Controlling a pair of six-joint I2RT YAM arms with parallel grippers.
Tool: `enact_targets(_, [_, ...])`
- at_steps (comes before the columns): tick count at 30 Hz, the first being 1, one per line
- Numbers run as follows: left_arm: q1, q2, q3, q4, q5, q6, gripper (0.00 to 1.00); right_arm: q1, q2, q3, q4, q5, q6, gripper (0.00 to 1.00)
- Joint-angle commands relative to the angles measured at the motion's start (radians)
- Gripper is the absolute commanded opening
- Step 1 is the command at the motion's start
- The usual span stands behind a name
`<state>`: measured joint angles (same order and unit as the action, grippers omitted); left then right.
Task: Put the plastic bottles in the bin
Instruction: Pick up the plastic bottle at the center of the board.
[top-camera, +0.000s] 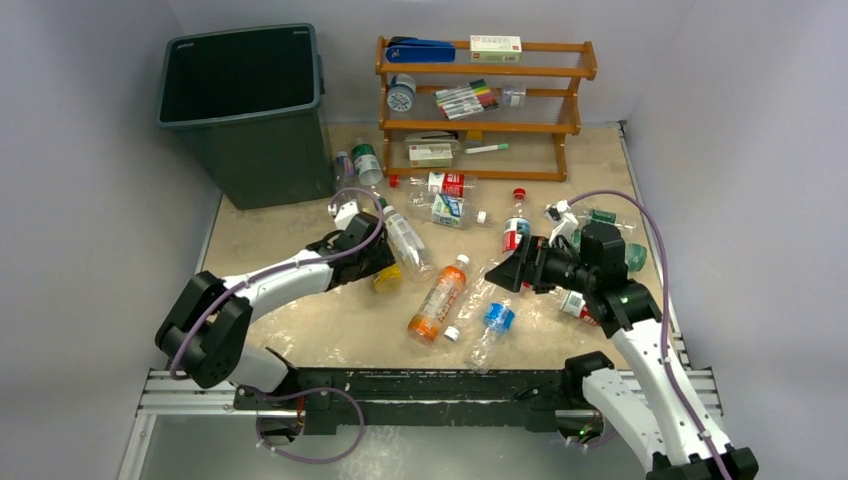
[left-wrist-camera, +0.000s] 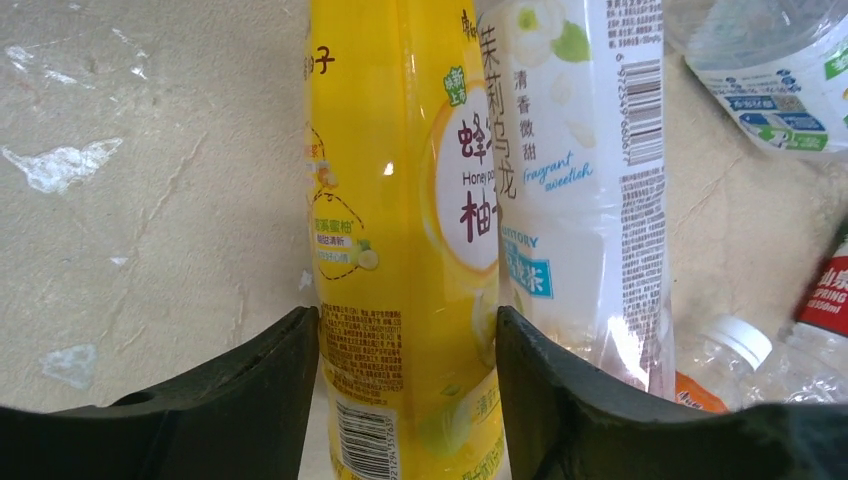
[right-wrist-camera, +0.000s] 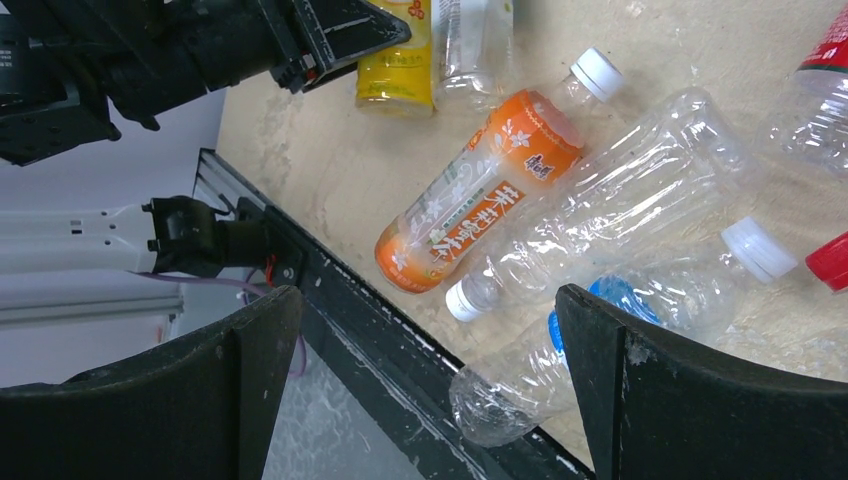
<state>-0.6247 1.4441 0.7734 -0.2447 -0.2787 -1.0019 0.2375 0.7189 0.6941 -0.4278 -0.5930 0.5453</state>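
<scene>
My left gripper (top-camera: 384, 264) is shut on a yellow-labelled bottle (top-camera: 388, 278) lying on the table; in the left wrist view both fingers press its sides (left-wrist-camera: 400, 250). A clear white-labelled bottle (left-wrist-camera: 585, 180) lies right against it. My right gripper (top-camera: 506, 272) is open and empty, held above the table; an orange bottle (right-wrist-camera: 480, 190), a crushed clear bottle (right-wrist-camera: 620, 210) and a blue-labelled bottle (right-wrist-camera: 600, 330) lie below it. Several more bottles lie near the rack, such as a red-labelled one (top-camera: 440, 183). The dark green-grey bin (top-camera: 260, 160) stands at the far left.
An orange wooden rack (top-camera: 560, 128) with marker pens, small boxes and a stapler stands at the back. A green-capped bottle (top-camera: 366, 162) lies beside the bin. A red-labelled bottle (top-camera: 516, 230) lies near my right gripper. The black rail (top-camera: 420, 382) runs along the near table edge.
</scene>
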Motion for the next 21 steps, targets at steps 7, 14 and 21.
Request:
enact_targets(7, [-0.059,-0.186,-0.022,-0.121,-0.053,0.000,0.43,0.006,-0.062,-0.046,0.026,-0.015,0.041,1.00])
enact_targets(14, [-0.063,-0.262,-0.025,-0.185,-0.053,0.007,0.34,0.006,-0.065,-0.066,0.049,-0.024,0.050,1.00])
enact_targets(21, [-0.064,-0.287,-0.007,-0.204,-0.039,-0.003,0.40,0.006,-0.072,-0.078,0.061,-0.033,0.051,1.00])
